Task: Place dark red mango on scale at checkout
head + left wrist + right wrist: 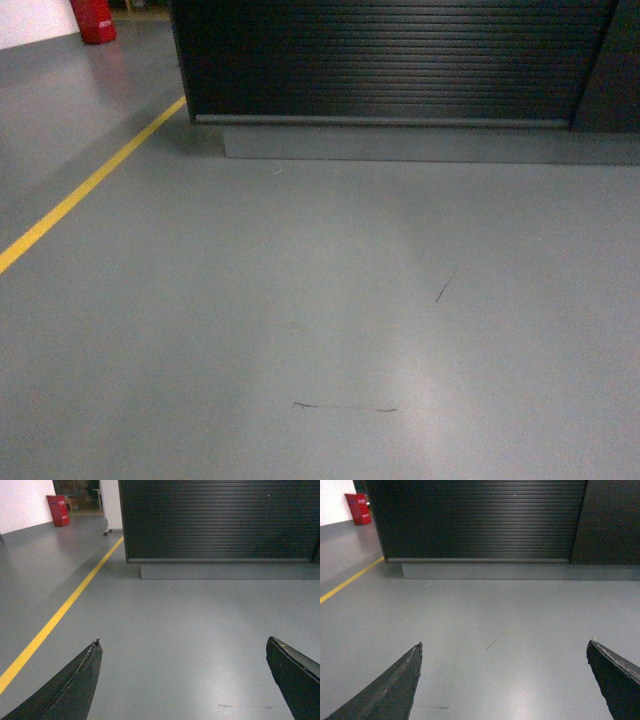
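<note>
The checkout (390, 60) shows only its dark ribbed slatted front, standing ahead across the grey floor; the same checkout front (220, 520) fills the top of the left wrist view and the checkout front (480, 520) the top of the right wrist view. Its top is out of view. The dark red mango and the scale are out of view. My left gripper (183, 642) is open above bare floor with nothing between its black fingers (75, 685). My right gripper (505, 645) is open too, empty, its fingers (615, 680) spread wide. Neither gripper appears in the head view.
A yellow floor line (90, 185) runs diagonally at the left, also seen as the yellow line (60, 615). A red box (93, 20) stands far back left. A grey plinth (420, 145) runs under the counter. A dark panel (612, 522) adjoins the counter's right side.
</note>
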Available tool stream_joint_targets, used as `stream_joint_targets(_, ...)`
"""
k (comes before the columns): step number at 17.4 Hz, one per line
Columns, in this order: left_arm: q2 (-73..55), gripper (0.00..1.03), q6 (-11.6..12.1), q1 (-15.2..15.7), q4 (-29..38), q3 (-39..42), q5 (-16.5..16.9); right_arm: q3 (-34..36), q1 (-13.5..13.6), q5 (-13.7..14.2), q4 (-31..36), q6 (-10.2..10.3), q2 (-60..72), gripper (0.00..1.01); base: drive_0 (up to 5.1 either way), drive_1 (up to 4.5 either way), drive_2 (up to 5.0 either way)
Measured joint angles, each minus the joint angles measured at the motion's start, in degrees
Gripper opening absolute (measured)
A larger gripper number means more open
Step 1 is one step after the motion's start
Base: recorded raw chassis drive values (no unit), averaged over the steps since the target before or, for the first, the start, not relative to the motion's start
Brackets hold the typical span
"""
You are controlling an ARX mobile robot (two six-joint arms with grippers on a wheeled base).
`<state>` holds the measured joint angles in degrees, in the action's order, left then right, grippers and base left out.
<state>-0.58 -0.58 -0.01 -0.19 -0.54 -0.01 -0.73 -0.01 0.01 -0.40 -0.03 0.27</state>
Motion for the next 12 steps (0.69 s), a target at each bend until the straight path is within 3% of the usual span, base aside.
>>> stream_joint_targets(12,0.00,0.98,0.00,0.00,-0.11,0.00,-0.07,0.00,0.00,-0.02,0.24,0.00,0.00,0.98,0.0,4.34,-4.3)
